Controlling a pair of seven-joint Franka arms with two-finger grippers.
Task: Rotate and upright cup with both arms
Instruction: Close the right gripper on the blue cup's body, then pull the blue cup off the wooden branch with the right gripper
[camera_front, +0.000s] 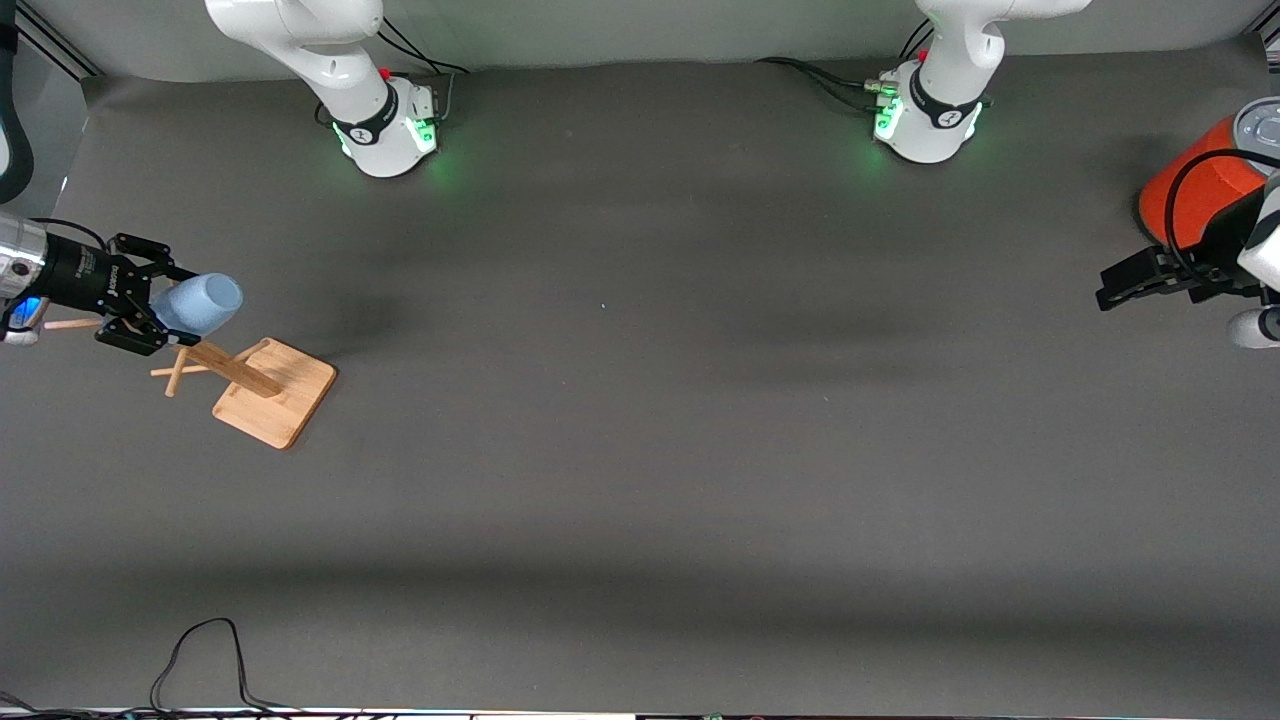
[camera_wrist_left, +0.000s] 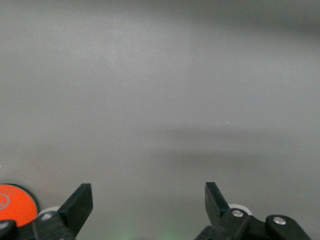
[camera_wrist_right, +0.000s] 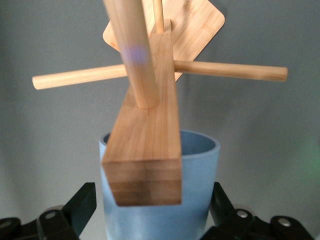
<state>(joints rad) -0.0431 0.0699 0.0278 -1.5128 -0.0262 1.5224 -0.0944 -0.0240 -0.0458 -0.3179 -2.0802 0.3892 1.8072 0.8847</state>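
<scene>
The light-blue cup (camera_front: 200, 303) is on its side in the air, at the top of a wooden peg stand (camera_front: 240, 372). My right gripper (camera_front: 172, 308) is just starting to close on the cup, one finger on each side. In the right wrist view the cup (camera_wrist_right: 200, 200) sits between the fingers (camera_wrist_right: 82, 202), and the stand's square post (camera_wrist_right: 147, 150) hides part of it. My left gripper (camera_front: 1108, 285) waits open and empty over the table at the left arm's end, beside the orange can (camera_front: 1195, 185). The left wrist view shows its fingers (camera_wrist_left: 80, 202) wide apart over bare table.
The stand's square wooden base (camera_front: 275, 392) rests on the grey table at the right arm's end, with thin pegs (camera_wrist_right: 230, 70) sticking out sideways. The orange can's edge shows in the left wrist view (camera_wrist_left: 15, 204). A black cable (camera_front: 200, 650) lies at the table's near edge.
</scene>
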